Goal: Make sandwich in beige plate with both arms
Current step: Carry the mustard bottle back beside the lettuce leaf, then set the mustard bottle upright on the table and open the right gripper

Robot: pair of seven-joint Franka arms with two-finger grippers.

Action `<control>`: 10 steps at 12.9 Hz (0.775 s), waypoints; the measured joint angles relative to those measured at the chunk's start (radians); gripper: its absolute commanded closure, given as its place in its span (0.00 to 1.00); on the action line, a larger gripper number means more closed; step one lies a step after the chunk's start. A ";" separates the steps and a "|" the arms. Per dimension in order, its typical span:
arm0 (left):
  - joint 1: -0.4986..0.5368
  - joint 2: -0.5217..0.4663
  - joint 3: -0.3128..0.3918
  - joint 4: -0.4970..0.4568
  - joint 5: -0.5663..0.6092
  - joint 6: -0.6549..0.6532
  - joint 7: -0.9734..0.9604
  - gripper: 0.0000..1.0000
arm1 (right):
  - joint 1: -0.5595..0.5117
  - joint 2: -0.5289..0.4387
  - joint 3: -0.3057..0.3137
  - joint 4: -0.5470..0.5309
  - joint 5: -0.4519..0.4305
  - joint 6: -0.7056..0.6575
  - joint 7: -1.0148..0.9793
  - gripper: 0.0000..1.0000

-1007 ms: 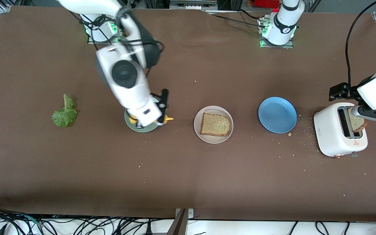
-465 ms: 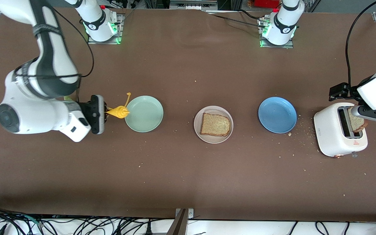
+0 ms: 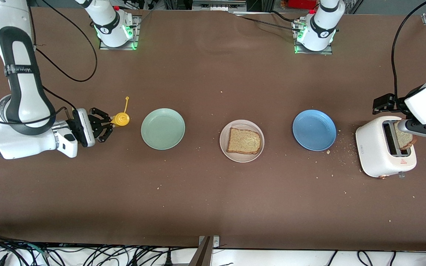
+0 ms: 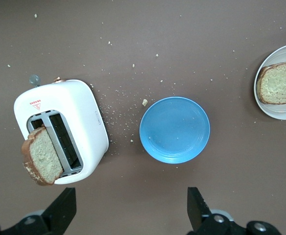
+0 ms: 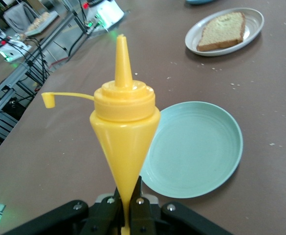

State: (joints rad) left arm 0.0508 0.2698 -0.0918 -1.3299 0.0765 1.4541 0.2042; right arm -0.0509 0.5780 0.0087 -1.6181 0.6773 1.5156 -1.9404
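Observation:
The beige plate (image 3: 242, 155) sits mid-table with one slice of brown bread (image 3: 244, 141) lying flat on it; both show in the right wrist view too, plate (image 5: 253, 29) and bread (image 5: 223, 30). A second bread slice (image 3: 404, 138) stands in the white toaster (image 3: 377, 147) at the left arm's end. My left gripper (image 3: 420, 130) hangs open above the toaster (image 4: 79, 112), nothing between its fingers (image 4: 59, 215). My right gripper (image 3: 104, 123) is shut on a yellow squeeze bottle (image 5: 125, 132), held over the table beside the mint-green plate (image 3: 163, 128), its nozzle pointing up.
A blue plate (image 3: 314, 129) lies bare between the beige plate and the toaster. Crumbs are scattered around the toaster and the blue plate. The bottle's cap (image 5: 49, 100) dangles open on its strap. Both arm bases stand along the table's edge farthest from the front camera.
My right arm has swung off the mint-green plate toward its own end of the table, carrying the yellow bottle with it. The left arm has not moved.

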 measured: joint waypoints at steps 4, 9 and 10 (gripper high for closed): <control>0.000 0.000 0.000 0.000 0.000 0.000 0.000 0.00 | -0.100 0.070 0.000 -0.078 0.077 0.002 -0.310 1.00; 0.000 0.000 0.000 0.000 0.000 -0.003 0.000 0.00 | -0.177 0.185 0.001 -0.085 0.089 -0.009 -0.468 1.00; 0.000 0.000 0.000 0.000 0.000 -0.003 0.000 0.00 | -0.177 0.194 0.004 -0.085 0.090 -0.010 -0.474 1.00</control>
State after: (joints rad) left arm 0.0508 0.2698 -0.0919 -1.3300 0.0765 1.4510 0.2042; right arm -0.2280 0.7717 0.0123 -1.7027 0.7670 1.5053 -2.4146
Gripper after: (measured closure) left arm 0.000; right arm 0.952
